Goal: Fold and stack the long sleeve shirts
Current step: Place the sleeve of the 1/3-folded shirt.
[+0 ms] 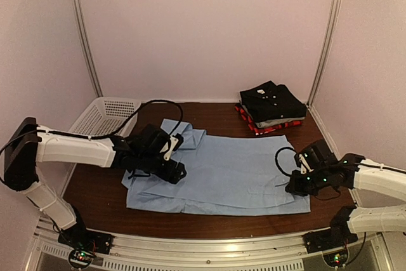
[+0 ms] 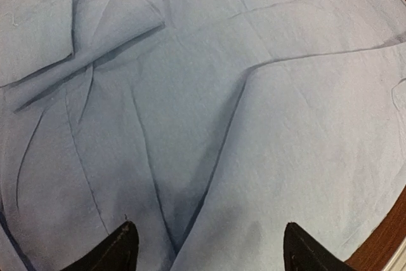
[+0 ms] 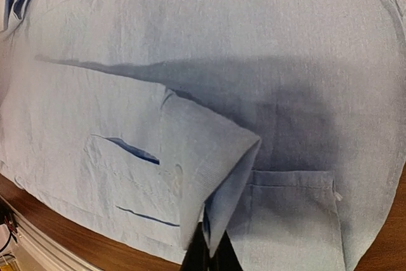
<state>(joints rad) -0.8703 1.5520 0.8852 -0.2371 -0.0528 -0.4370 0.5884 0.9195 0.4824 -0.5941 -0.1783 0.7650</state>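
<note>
A light blue collared shirt (image 1: 222, 172) lies spread flat across the brown table. My left gripper (image 1: 176, 171) hovers over its left part, open and empty; its black fingertips (image 2: 117, 251) frame creased blue cloth (image 2: 209, 125). My right gripper (image 1: 298, 185) is at the shirt's right edge, shut on a sleeve cuff (image 3: 216, 176) that it lifts off the shirt body (image 3: 190, 23). A stack of folded shirts, black (image 1: 271, 101) on top, then grey, then red-plaid (image 1: 254, 125), sits at the back right.
A white mesh basket (image 1: 104, 115) stands at the back left, with a black cable looping beside it. Bare table wood (image 1: 216, 223) shows along the front edge. White walls with metal posts close in the back and sides.
</note>
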